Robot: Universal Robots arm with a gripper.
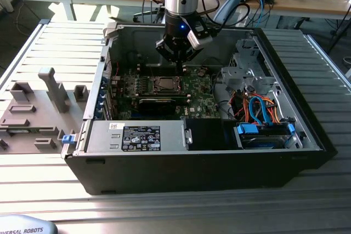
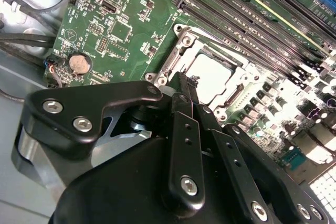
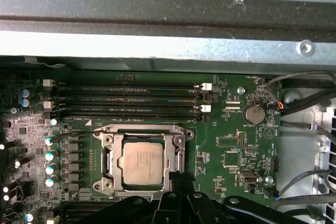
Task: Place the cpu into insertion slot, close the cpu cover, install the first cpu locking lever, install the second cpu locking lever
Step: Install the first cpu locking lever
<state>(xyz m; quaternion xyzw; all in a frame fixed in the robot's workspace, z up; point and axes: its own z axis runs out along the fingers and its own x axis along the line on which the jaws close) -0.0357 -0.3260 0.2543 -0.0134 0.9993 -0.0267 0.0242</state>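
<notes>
I see the open computer case (image 1: 230, 152) on the slatted table. My gripper (image 3: 177, 178), fingers pinched together and holding nothing, hovers just beside the cpu cover (image 3: 178, 141), which lies closed around the cpu (image 3: 142, 163) in the insertion slot.

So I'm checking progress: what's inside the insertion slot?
The cpu lies in the insertion slot, with the cpu cover closed around it. The contacts beneath are covered.
</notes>
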